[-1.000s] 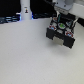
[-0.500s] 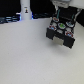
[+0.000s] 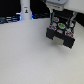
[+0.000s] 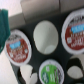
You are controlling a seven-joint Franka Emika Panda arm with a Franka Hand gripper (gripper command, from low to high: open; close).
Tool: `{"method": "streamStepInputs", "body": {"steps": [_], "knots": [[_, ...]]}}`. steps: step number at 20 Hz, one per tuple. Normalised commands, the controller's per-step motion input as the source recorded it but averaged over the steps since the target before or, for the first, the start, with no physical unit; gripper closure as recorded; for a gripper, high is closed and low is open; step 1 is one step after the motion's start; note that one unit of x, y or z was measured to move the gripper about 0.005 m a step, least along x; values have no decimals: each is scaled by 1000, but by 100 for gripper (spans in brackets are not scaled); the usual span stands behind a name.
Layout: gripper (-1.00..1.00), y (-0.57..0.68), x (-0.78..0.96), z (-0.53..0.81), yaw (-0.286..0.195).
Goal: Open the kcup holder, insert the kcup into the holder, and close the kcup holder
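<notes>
Jaws unmoved, nothing between them

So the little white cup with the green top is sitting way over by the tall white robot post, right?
No. The small white cup with the green top sits over the black boxy drawer unit, under the gripper, as the exterior view shows. The tall white robot post stands apart.

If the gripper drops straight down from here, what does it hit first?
Probably the open drawer of the kcup holder directly under the gripper; the wrist view shows its round pod slots below. Which slot is unclear.
</notes>
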Motion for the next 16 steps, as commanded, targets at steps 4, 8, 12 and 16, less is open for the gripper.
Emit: {"method": "streamStepInputs", "body": {"steps": [4, 8, 12, 16], "knots": [[-100, -210, 707, -25, 38], [-100, -98, 492, -234, 63], [-100, 73, 318, -299, 109], [-100, 191, 214, -176, 179]]}}
